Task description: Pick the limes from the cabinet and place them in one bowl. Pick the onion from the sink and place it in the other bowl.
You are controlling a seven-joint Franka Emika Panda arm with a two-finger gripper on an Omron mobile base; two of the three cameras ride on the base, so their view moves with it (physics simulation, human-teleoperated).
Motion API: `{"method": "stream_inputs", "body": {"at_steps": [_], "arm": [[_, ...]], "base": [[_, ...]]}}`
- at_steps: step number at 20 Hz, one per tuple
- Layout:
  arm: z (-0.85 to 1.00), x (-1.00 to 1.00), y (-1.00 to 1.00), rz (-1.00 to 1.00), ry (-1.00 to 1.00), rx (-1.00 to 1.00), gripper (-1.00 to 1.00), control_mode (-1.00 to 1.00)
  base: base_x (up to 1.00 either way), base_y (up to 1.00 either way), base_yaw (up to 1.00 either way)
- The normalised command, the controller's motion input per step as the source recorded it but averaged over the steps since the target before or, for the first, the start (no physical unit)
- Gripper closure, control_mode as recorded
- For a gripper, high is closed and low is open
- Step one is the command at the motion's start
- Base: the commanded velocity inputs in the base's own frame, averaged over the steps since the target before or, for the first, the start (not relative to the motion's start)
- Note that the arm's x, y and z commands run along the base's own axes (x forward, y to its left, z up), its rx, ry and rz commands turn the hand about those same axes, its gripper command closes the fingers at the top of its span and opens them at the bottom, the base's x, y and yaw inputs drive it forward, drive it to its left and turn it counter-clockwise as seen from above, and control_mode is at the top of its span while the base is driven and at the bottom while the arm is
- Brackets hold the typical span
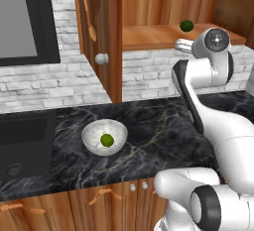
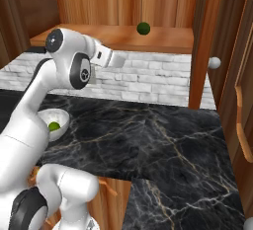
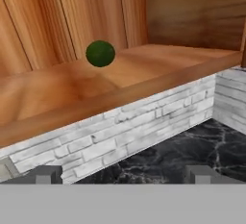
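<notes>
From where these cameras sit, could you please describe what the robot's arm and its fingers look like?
The arm is glossy white, built of rounded, tube-like links with dark grey to black bands and caps at the joints. A round grey disc marks the joint near the wrist, and a black strip runs along one link. The gripper has two small, blocky dark grey fingers. No cables or lettering are visible.
</notes>
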Motion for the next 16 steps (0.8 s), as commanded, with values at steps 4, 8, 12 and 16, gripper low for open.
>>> {"method": "stream_inputs", "body": {"at_steps": [4, 8, 12, 16], "arm": [[0.53, 0.38, -0.21, -0.05, 0.09, -0.02, -1.00, -1.00], [0.37, 0.63, -0.22, -0.02, 0.17, -0.02, -1.00, -1.00], [0.00, 0.61, -0.27, -0.04, 0.08, -0.01, -1.00, -1.00], [-0.04, 0.74, -0.29, 0.12, -0.04, 0.00, -1.00, -1.00]], "base": [[0.00, 0.00, 0.00], [0.00, 0.00, 0.00], [0.00, 0.00, 0.00], [0.00, 0.00, 0.00]]}}
